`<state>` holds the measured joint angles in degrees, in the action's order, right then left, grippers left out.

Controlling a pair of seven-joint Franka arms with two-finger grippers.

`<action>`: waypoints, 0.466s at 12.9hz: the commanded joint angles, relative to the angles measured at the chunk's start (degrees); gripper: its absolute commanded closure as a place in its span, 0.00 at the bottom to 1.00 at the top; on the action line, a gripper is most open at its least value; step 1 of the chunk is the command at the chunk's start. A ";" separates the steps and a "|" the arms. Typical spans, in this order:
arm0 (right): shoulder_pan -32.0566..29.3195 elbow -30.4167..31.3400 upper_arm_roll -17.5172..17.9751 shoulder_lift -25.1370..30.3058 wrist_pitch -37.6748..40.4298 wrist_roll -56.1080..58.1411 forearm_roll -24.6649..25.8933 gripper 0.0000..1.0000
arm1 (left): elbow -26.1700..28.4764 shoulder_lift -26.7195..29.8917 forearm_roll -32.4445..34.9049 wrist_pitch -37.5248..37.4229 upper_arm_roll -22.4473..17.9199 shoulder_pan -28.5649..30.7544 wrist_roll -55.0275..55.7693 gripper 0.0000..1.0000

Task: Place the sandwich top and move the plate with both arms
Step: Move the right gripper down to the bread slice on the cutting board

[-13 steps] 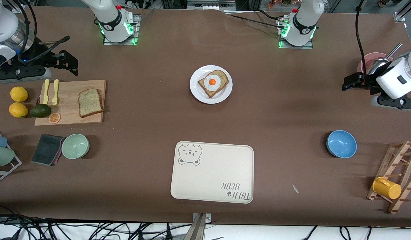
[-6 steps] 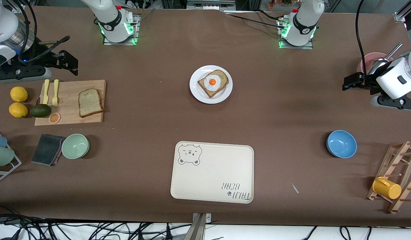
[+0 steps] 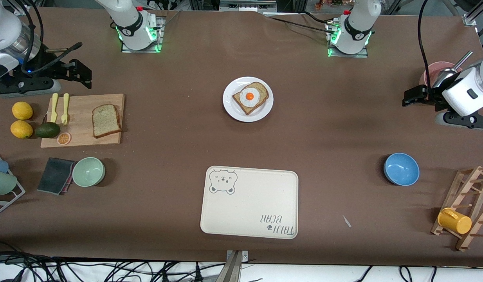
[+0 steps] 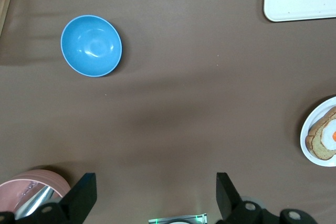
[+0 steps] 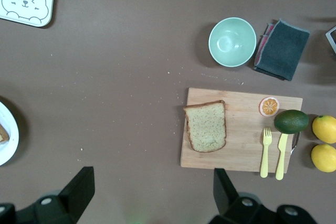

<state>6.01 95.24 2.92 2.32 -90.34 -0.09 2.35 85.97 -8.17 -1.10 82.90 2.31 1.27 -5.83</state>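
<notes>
The sandwich top (image 3: pixel 106 120) lies on the wooden board (image 3: pixel 83 135) toward the right arm's end. The plate (image 3: pixel 230 106) sits mid-table bearing egg toast (image 3: pixel 249 97). Right gripper (image 3: pixel 83 74) and left gripper (image 3: pixel 413 96) hover at the table's ends, jaws spread, grasping nothing.

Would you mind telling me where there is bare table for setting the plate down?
Bare table lies between the plate and the tray, and from the plate toward the blue bowl. It is crowded around the cutting board, where the sandwich top, cutlery and fruit sit.
</notes>
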 commanded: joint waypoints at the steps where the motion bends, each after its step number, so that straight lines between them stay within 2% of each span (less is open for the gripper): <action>1: -0.56 0.47 0.15 0.23 0.60 0.97 -0.86 0.00 | -0.89 -0.01 1.62 -0.72 -0.02 -0.21 -0.24 0.00; 4: -0.56 2.66 -0.02 0.23 -0.71 1.49 -0.42 0.00 | -0.89 -0.01 1.62 -0.72 -0.02 -0.13 -0.33 0.00; 6: -0.64 7.92 -0.20 0.41 -6.05 1.58 0.11 0.00 | -0.89 -0.01 1.62 -0.72 -0.02 -0.13 -0.24 0.00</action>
<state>5.99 98.22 2.73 1.99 -92.02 0.27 2.36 85.97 -8.17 -1.10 82.90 2.31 1.27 -5.83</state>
